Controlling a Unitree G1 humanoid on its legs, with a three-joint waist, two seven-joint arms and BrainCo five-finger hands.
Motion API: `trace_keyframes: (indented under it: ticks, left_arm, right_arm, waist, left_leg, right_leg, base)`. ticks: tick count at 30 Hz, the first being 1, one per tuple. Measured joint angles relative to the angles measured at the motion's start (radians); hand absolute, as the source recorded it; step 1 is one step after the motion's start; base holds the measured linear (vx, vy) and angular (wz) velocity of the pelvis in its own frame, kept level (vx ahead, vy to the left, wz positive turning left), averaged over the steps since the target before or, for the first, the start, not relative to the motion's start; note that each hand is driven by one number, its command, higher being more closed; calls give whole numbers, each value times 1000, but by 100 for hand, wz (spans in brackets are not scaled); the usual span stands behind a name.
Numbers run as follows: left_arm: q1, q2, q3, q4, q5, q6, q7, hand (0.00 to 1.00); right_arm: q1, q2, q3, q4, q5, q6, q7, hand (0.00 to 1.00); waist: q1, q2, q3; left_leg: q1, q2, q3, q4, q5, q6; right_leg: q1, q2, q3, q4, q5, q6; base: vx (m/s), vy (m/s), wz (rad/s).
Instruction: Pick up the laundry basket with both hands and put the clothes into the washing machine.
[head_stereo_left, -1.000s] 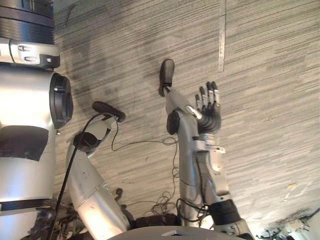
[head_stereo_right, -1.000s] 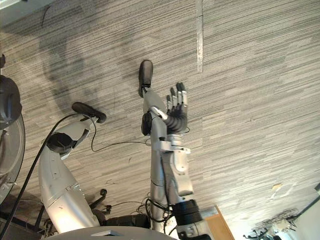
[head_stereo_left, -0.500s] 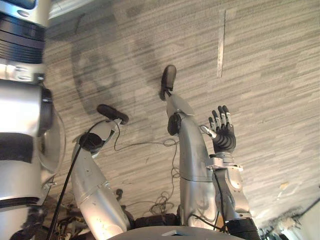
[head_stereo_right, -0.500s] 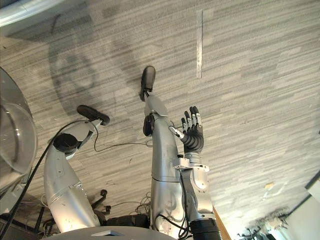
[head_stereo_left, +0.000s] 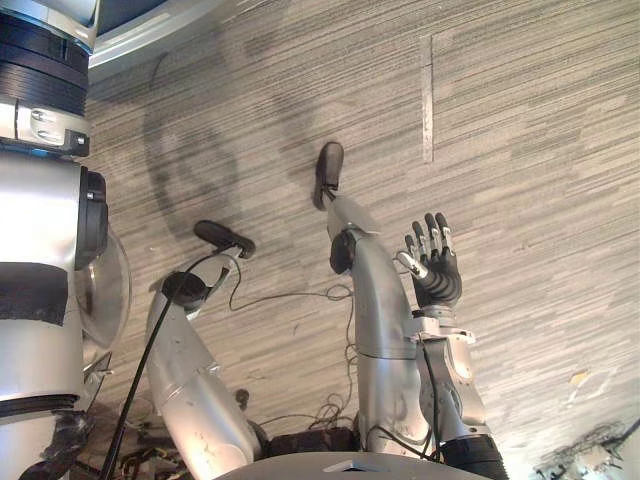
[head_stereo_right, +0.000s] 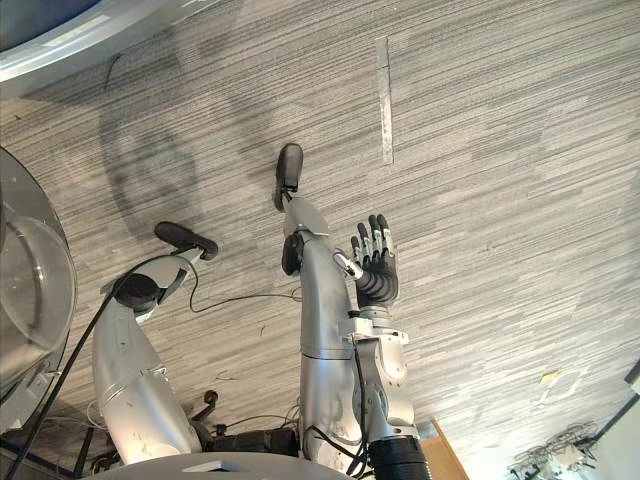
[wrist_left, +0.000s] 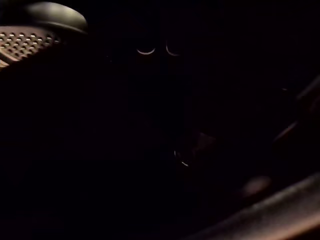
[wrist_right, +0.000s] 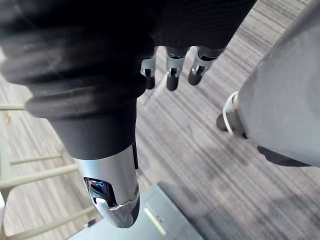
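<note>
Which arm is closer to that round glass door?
Left. The left arm runs right beside the glass door; the right hand hangs open over the carpet, off to the other side.

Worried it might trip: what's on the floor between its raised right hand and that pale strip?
Nothing: in both eye views the striped floor between the right hand and the pale strip is bare.

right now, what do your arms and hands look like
The left arm is silver-grey with a black patch and a dark ribbed cover toward its wrist. The right arm is silver-grey too; the right hand has a dark ribbed cover and silver fingers with dark tips.
</note>
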Motion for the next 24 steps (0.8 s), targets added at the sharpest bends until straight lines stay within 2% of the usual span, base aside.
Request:
trace_keyframes:
  ticks: [5, 7, 10, 11, 13, 14, 15, 18, 22, 24]
  left_arm:
    - [120, -21, 177, -2, 31, 14, -19, 0]
    - [181, -57, 253, -10, -8, 20, 0, 0]
    - [270, -154, 380, -43, -153, 17, 89, 0]
    - [306, -183, 413, -54, -238, 0, 131, 0]
    - [357, -210, 451, -54, -344, -7, 169, 0]
    - [395, -214, 452, -58, -447, -32, 184, 0]
    - [408, -214, 452, -61, -496, -45, 186, 0]
    - [458, -203, 444, -102, -732, -91, 166, 0]
    - [560, -195, 411, -165, -922, -119, 142, 0]
    - [660, -159, 330, -266, -990, -145, 139, 0]
  right_arm:
    - [2, 4, 2, 16, -1, 19, 5, 0]
    - [2, 3, 3, 21, -2, 18, 4, 0]
    - [2, 2, 4, 26, -4, 15, 1, 0]
    - [2, 3, 5, 26, -23, 12, -7, 0]
    - [2, 2, 11, 25, -42, 8, -13, 0]
    - [2, 0, 21, 23, -50, 8, -32, 0]
    - [2, -2, 22, 22, -62, 8, -37, 0]
    - [2, -1, 39, 3, -82, 19, -62, 0]
    - [2, 0, 54, -15, -91, 22, -76, 0]
    - [4, -2, 65, -35, -117, 32, -77, 0]
  waist:
    - [5, 0, 0]
    - [11, 0, 0]
    - [17, 0, 0]
    - [17, 0, 0]
    - [17, 1, 0]
    - [19, 1, 1]
    - [21, 1, 1]
    - [32, 1, 1]
    - [34, 2, 1]
    - [39, 3, 1]
  left_leg:
    - [0, 5, 0, -20, 7, -13]
    - [-2, 4, -1, -25, 17, -15]
    - [-10, 3, -9, -43, 41, -17]
    - [-14, 0, -12, -53, 53, -18]
    - [-21, -2, -20, -67, 71, -22]
    - [-22, -4, -25, -76, 81, -26]
    - [-22, -6, -25, -81, 86, -27]
    - [-23, -9, -30, -94, 104, -28]
    - [-29, -9, -34, -96, 111, -24]
    - [-40, -7, -40, -96, 117, -23]
  right_leg:
    - [37, 17, -15, -79, 4, -5]
    - [38, 18, -20, -86, 10, -14]
    - [43, 20, -31, -102, 17, -18]
    - [43, 20, -37, -108, 19, -21]
    - [43, 20, -47, -111, 19, -21]
    - [43, 20, -52, -111, 19, -22]
    - [43, 20, -53, -112, 19, -22]
    - [43, 20, -56, -112, 20, -23]
    - [42, 21, -60, -118, 26, -32]
    - [37, 21, -65, -119, 29, -37]
  base:
    - [-39, 8, 1]
    - [-65, -15, 6]
    - [-56, -22, 11]
    - [-44, -22, 12]
    - [-35, -22, 13]
    - [-31, -24, 14]
    - [-27, -26, 12]
    - [-27, -25, 10]
    - [-10, -4, 4]
    - [-3, 1, 2]
